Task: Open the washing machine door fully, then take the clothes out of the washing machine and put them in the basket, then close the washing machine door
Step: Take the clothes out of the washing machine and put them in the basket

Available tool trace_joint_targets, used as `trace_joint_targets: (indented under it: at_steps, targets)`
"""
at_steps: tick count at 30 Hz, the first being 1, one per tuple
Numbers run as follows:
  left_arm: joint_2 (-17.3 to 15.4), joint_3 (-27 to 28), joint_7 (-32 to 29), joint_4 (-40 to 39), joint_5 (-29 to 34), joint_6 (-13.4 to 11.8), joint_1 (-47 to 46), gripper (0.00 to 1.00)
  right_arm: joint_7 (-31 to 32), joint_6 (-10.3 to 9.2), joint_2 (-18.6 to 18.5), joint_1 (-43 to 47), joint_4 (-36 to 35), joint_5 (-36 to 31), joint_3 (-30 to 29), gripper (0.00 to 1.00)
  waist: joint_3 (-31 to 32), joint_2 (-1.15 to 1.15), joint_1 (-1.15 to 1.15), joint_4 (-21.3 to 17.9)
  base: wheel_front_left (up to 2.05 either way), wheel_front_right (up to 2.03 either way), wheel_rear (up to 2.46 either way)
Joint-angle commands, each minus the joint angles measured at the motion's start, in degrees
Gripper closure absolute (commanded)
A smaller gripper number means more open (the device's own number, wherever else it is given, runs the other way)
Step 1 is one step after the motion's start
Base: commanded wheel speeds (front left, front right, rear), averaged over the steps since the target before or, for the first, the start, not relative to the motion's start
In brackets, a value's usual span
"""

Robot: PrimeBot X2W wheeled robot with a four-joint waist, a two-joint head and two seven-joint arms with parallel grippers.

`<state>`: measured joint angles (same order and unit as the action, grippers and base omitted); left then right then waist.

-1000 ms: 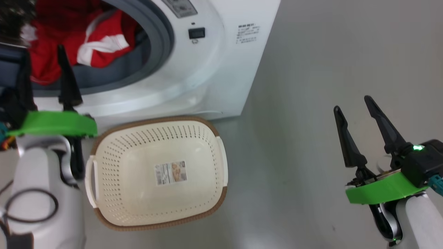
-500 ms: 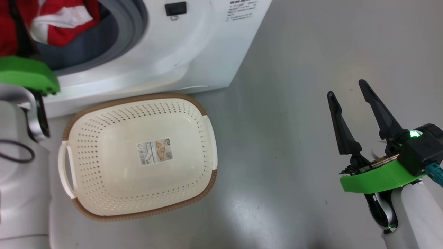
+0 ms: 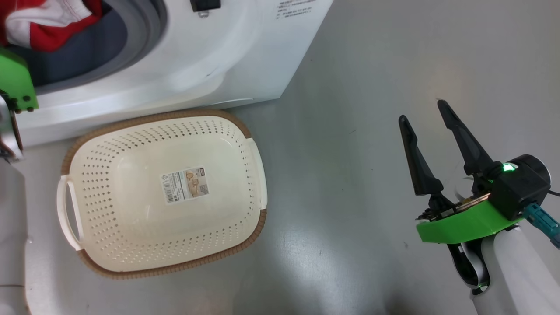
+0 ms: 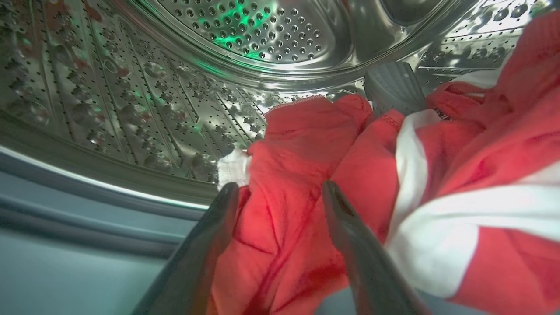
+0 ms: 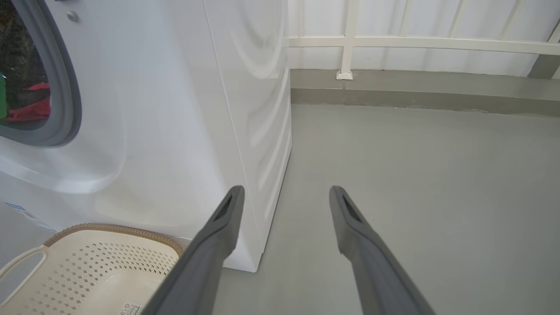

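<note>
The white washing machine (image 3: 227, 57) stands at the upper left with its opening uncovered; its door is out of view. Red clothes (image 3: 43, 22) with white stripes lie in the opening. In the left wrist view my left gripper (image 4: 279, 185) is inside the steel drum (image 4: 245, 39), open, its fingers on either side of a fold of the red clothes (image 4: 306, 144). The cream basket (image 3: 175, 114) sits empty on the floor in front of the machine. My right gripper (image 3: 421, 110) hangs open over bare floor to the right, holding nothing.
The grey rubber gasket (image 3: 144, 26) rings the opening. Grey floor (image 3: 358, 87) stretches right of the machine. In the right wrist view a white railing (image 5: 350, 43) and a low kerb close off the far side, past the machine's side panel (image 5: 262, 109).
The head camera has turned, so machine and basket slid left and up in the picture. My left arm's green mount has gone to the picture's left edge. Both grippers stay open.
</note>
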<state>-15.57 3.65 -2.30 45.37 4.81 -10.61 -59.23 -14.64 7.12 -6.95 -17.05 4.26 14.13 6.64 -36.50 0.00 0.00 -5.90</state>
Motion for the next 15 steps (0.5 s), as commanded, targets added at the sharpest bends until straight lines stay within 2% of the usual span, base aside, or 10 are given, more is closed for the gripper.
trace_joint_targets:
  at_steps: [1, 6, 7, 8, 9, 15]
  targets:
    - [-3.6, 1.0, -0.7, -1.6, 0.4, -0.2, 0.1, 0.00, -0.4, 0.36, 0.1, -0.3, -1.0, 0.5, 1.5, 0.00, -0.1, 0.00, 0.00, -0.1, 0.00, 0.00, 0.00]
    - [-4.5, 0.5, -5.5, -3.0, 0.7, -0.2, 0.8, 0.00, -0.4, 0.36, 0.4, -0.9, -0.7, 0.6, 1.9, 0.00, -0.6, 0.00, 0.00, -0.3, 0.00, 0.00, 0.00]
    - [-4.6, 0.4, -6.2, -3.5, 0.7, -0.1, 0.9, 0.54, -0.4, 0.36, 0.4, -1.0, -0.6, 0.6, 1.9, 0.00, -0.6, 0.00, 0.00, -0.4, 0.00, 0.00, 0.00]
    - [-4.6, 0.3, -6.8, -3.9, 0.6, 0.0, 1.1, 0.85, -0.4, 0.36, 0.5, -1.1, -0.6, 0.7, 2.0, 0.00, -0.7, 0.00, 0.00, -0.4, 0.00, 0.00, 0.00]
    - [-4.7, 0.3, -7.6, -4.3, 0.5, 0.2, 1.2, 1.00, -0.4, 0.36, 0.5, -1.2, -0.5, 0.7, 2.1, 0.00, -0.7, 0.00, 0.00, -0.4, 0.00, 0.00, 0.00]
    - [-4.4, 0.7, -9.9, -7.5, -1.2, 0.7, 2.5, 1.00, -0.4, 0.36, 0.7, -1.4, -0.2, 1.0, 2.0, 0.00, -0.7, 0.00, 0.00, -0.5, 0.00, 0.00, 0.00]
